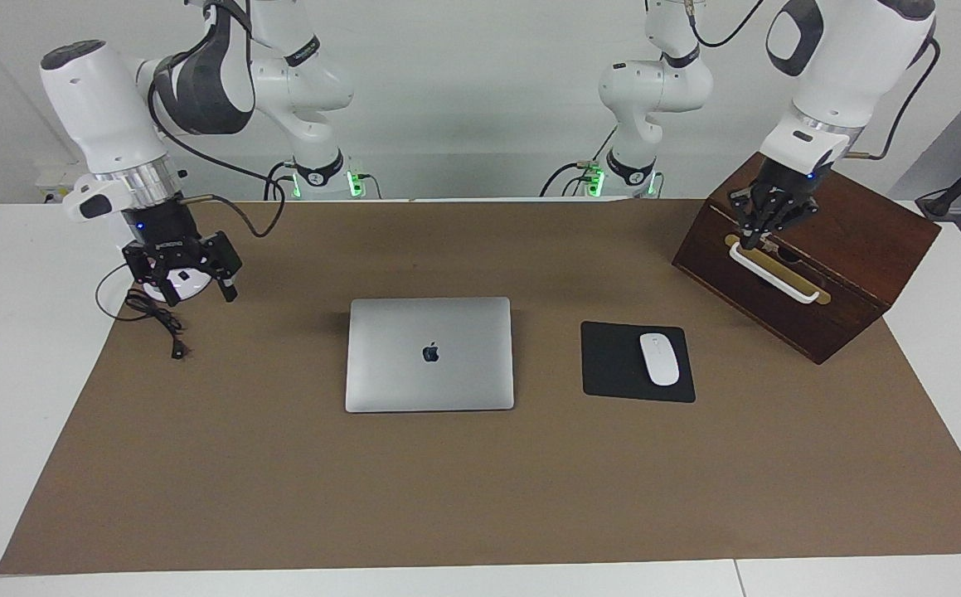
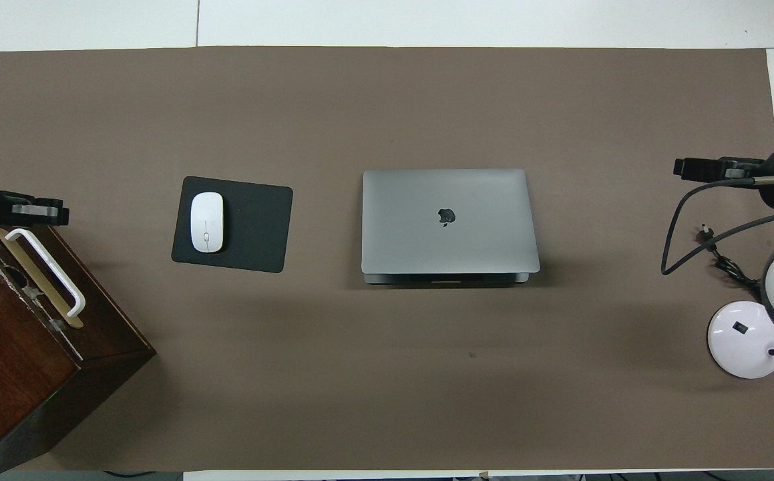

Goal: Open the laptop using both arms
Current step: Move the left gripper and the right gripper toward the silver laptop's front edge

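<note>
The laptop [image 1: 429, 354] lies shut and flat at the middle of the brown mat [image 1: 480, 497], lid up with the dark apple logo showing. Its long axis runs across the table, from one arm's end toward the other. In the overhead view a thin strip of the base shows under the lid along the edge nearer the robots; which edge carries the hinge cannot be told.

The left gripper [image 1: 755, 235] hangs over the top front edge of the dark wooden box [image 1: 845, 282], just above the end of its white handle [image 1: 774, 273]. Its fingertips are pinched together and hold nothing. The laptop sits well apart from it, toward the right arm's end, with the black mouse pad [image 1: 613, 365] and the white mouse [image 1: 659, 358] on that pad lying between them.

The right gripper [image 1: 186, 286] hangs over the mat near the round white disc at the mat's edge, by a loose black cable [image 1: 157, 319]. Its fingers stand spread apart with nothing between them. The laptop is well apart from it, toward the left arm's end.

The box's front is closed, so its inside is hidden.
</note>
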Robot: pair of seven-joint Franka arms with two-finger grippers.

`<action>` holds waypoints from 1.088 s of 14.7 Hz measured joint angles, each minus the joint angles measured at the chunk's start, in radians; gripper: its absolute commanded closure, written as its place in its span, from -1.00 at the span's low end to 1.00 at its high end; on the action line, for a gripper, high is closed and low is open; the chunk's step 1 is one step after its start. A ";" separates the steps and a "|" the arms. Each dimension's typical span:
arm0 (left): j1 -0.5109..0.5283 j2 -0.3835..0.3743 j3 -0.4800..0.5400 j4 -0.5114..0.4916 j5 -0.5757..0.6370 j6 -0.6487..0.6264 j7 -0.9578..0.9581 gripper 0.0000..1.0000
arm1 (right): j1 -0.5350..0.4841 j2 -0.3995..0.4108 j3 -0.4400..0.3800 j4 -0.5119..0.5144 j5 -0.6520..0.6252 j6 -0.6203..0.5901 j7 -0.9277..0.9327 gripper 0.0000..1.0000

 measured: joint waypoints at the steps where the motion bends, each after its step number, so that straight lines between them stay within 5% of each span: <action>1: -0.018 -0.023 0.000 -0.052 -0.007 0.057 0.000 1.00 | 0.010 -0.010 0.000 -0.013 0.049 0.008 -0.003 -1.00; 8: -0.171 -0.146 -0.003 -0.367 -0.050 0.405 -0.001 1.00 | 0.201 -0.063 0.003 -0.145 0.188 0.261 0.127 -1.00; 16: -0.347 -0.169 -0.003 -0.604 -0.052 0.756 -0.003 1.00 | 0.389 -0.097 0.004 -0.239 0.188 0.482 0.403 -1.00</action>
